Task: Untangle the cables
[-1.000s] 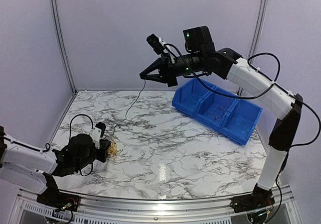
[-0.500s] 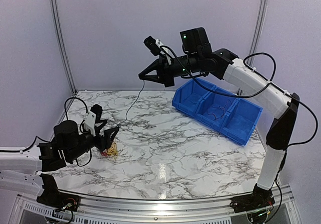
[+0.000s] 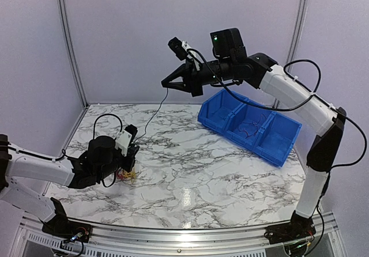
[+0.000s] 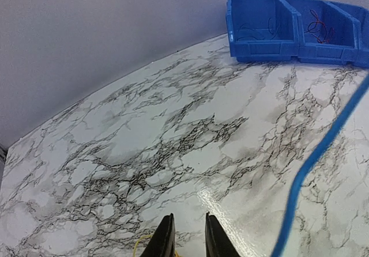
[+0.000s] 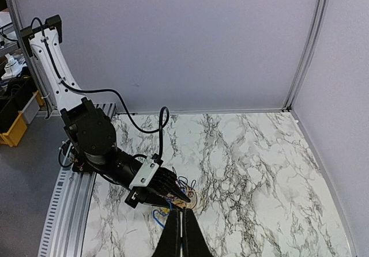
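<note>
Our right tool point(image 3: 163, 84), high and far, pinches the blue cable point(image 4: 311, 163) running to the tangle point(image 3: 128, 175) near left on the counter point(image 3: 219, 173). We cannot tell whether the left tool point(image 4: 188, 219) grips; if not, pulling drags everything.

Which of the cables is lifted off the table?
The blue cable, stretched up to the right gripper; the yellow one lies on the table by the left gripper.
</note>
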Robot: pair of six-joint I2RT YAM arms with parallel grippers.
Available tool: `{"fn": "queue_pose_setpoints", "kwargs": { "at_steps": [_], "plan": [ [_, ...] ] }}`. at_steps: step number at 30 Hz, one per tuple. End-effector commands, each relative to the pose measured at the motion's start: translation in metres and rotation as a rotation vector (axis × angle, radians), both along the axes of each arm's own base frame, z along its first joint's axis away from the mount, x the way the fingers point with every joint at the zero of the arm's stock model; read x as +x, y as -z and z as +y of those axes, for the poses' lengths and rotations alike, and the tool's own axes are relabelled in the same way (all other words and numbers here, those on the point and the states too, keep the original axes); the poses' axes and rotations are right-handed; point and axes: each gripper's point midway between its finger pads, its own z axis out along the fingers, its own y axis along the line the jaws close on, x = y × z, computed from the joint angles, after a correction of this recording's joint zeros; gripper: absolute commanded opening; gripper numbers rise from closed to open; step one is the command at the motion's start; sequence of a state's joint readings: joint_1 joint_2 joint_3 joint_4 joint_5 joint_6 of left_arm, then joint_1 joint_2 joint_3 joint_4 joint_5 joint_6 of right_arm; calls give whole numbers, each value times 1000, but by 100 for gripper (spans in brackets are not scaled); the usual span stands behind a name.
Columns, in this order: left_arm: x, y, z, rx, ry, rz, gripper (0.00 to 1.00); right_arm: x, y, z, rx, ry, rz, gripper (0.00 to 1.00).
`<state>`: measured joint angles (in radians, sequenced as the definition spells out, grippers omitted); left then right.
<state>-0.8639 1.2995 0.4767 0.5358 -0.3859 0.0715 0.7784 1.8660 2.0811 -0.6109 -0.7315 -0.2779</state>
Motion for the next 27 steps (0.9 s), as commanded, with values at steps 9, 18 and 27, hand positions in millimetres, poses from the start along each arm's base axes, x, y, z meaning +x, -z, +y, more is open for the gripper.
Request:
{"fn": "queue_pose_setpoints", "kwargs": {
  "at_steps": [9, 18, 27],
  "plan": [
    [10, 81, 40, -34, -164, 158, 16, 43, -119, -98, 185, 208, -197, 0],
    [8, 125, 52, 6, -231, 248, 14, 45, -184, -163, 282, 305, -317, 0],
    [0, 151, 65, 20, -274, 308, 14, 49, -234, -242, 359, 447, -419, 0]
  ]
}}
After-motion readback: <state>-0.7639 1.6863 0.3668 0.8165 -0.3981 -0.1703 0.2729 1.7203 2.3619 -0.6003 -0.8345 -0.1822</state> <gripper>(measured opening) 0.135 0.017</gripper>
